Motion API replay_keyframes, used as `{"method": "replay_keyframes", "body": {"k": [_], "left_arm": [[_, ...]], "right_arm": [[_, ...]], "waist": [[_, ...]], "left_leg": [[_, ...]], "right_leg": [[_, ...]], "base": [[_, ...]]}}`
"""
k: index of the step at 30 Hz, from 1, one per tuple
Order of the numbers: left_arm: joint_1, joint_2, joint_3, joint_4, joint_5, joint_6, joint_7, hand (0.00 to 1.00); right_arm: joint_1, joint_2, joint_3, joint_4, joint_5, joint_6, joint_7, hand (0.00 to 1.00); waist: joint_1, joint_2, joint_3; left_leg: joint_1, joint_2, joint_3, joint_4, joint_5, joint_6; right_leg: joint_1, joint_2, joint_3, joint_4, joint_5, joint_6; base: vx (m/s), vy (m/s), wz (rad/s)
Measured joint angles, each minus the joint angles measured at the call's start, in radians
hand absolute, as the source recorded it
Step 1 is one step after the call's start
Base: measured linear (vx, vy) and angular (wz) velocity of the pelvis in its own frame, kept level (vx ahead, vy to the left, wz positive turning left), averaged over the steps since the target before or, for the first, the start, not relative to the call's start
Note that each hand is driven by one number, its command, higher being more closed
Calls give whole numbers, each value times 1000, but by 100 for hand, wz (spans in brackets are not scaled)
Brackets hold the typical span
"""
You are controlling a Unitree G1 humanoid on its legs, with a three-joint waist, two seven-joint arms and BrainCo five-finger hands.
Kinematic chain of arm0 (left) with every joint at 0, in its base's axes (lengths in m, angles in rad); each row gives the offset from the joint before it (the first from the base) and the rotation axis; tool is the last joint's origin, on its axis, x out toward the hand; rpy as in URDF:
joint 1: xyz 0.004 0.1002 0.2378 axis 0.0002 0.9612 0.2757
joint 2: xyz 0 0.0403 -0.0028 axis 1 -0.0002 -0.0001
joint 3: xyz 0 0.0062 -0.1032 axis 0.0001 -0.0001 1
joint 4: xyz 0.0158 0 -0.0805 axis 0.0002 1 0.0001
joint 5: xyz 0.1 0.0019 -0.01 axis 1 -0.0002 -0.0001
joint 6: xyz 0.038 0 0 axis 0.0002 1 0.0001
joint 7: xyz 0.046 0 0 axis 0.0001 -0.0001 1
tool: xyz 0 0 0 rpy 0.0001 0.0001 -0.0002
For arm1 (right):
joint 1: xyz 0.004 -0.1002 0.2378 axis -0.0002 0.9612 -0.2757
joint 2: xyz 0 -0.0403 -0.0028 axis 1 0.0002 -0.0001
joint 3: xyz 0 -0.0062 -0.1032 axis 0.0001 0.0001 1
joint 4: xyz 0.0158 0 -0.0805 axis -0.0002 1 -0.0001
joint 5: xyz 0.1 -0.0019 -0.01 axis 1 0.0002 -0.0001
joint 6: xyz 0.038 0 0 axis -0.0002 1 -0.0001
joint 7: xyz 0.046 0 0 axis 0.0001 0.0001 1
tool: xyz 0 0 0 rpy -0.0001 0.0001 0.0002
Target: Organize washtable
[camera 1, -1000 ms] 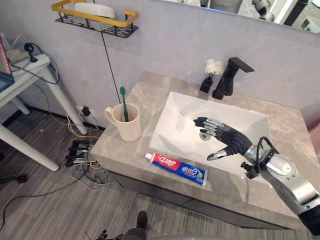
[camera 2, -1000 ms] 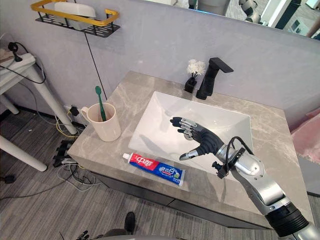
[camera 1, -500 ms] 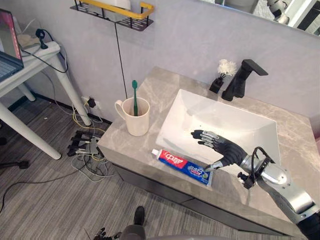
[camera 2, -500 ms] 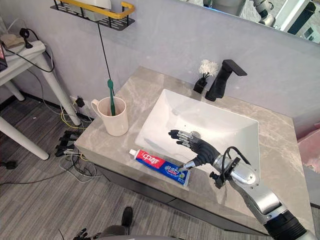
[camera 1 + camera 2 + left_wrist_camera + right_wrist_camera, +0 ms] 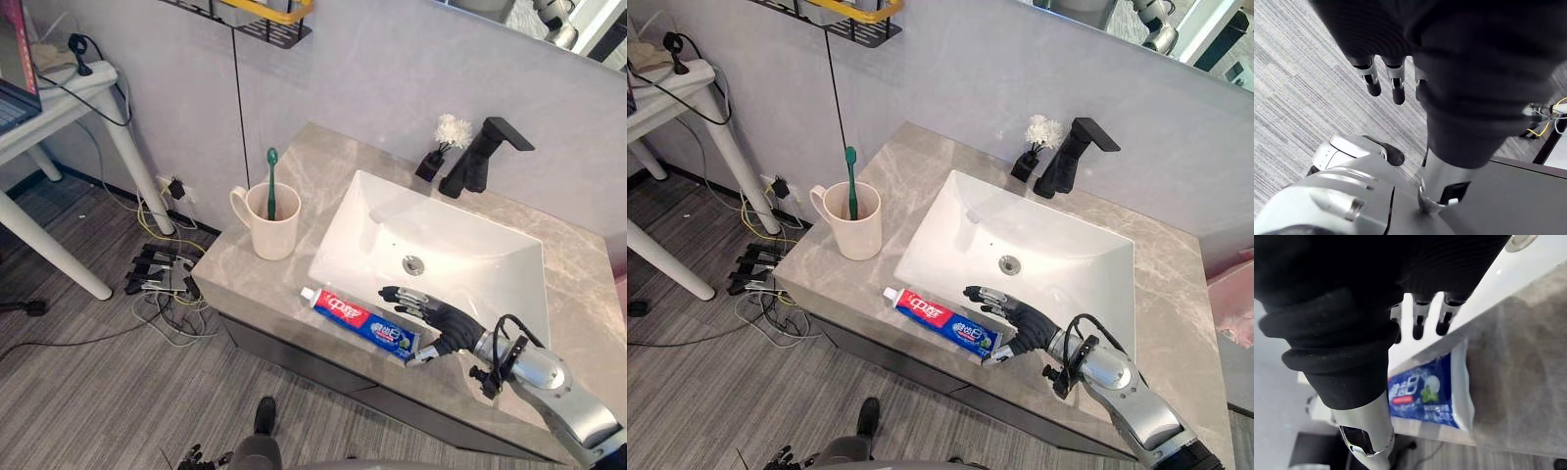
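The toothpaste tube (image 5: pixel 358 322) lies flat on the countertop (image 5: pixel 245 279) along its front edge, beside the sink (image 5: pixel 460 245). The right hand (image 5: pixel 441 321) is at the tube's crimped end, fingers straight and spread. A cup (image 5: pixel 274 223) holding a green toothbrush (image 5: pixel 271 186) stands near the cap end. The left hand (image 5: pixel 1373 81) hangs with relaxed fingers over the floor (image 5: pixel 1293 98).

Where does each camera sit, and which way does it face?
Left eye view: head, looking down at washtable, sink, toothpaste tube; right hand shows.
Right eye view: beside it, same scene.
Left wrist view: left wrist, past left hand to floor.
Right wrist view: right wrist, past its fingers to the tube, shared with eye views.
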Motion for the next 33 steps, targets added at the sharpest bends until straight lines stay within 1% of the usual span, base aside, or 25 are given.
{"method": "replay_keyframes", "body": {"k": [5, 16, 19, 22, 26, 30, 31, 33], "left_arm": [[-11, 5, 0, 1, -9, 0, 0, 0], [-36, 11, 0, 0, -17, -1, 4, 0], [-39, 15, -1, -3, -17, -1, 5, 0], [-39, 16, -1, -15, -17, -5, 12, 0], [-40, 25, -1, -17, -17, -6, 20, 0], [-42, 29, -1, -24, -19, -7, 22, 0], [-44, 30, -3, -31, -20, -6, 23, 0], [-44, 35, -4, -40, -21, -7, 24, 0]], "right_arm": [[13, 2, -4, -2, -27, -19, -5, 0], [23, 10, -11, -39, -79, -25, -38, 0], [34, 32, -12, -39, -98, -38, -47, 0], [38, 34, -17, -41, -119, -50, -58, 0], [39, 39, -17, -53, -161, -58, -75, 0], [42, 39, -17, -81, -208, -61, -92, 0], [42, 39, -18, -82, -224, -66, -97, 100], [44, 39, -18, -83, -260, -81, -115, 100]], "waist": [[0, -11, 10], [3, -26, 37], [18, -36, 49], [21, -44, 55], [24, -60, 81], [24, -66, 88], [24, -67, 97], [25, -71, 106]], "left_leg": [[-6, 0, -1, 0, 0, 0], [-30, -1, -6, 0, 1, -2], [-33, -1, -11, 0, 1, -2], [-58, -1, -28, 0, 4, -6], [-70, -1, -47, 4, 8, -9], [-92, -2, -60, 6, 16, -9], [-92, -2, -66, 6, 16, -10], [-97, -3, -76, 5, 18, -13]], "right_leg": [[-3, 2, 0, 0, 0, 0], [-24, 5, -5, 1, 0, 0], [-24, 5, -10, 1, -1, 1], [-40, 9, -27, 2, -2, 2], [-42, 14, -34, 2, -4, 1], [-59, 18, -43, 5, -8, 1], [-57, 19, -48, 6, -11, 3], [-59, 20, -57, 15, -19, -1]], "base": [[0, 0, 0], [0, 0, 0], [13, -7, 4], [10, -11, 15], [13, -9, 13], [8, -7, 9], [-2, -8, 13], [-7, -11, 16]]}}
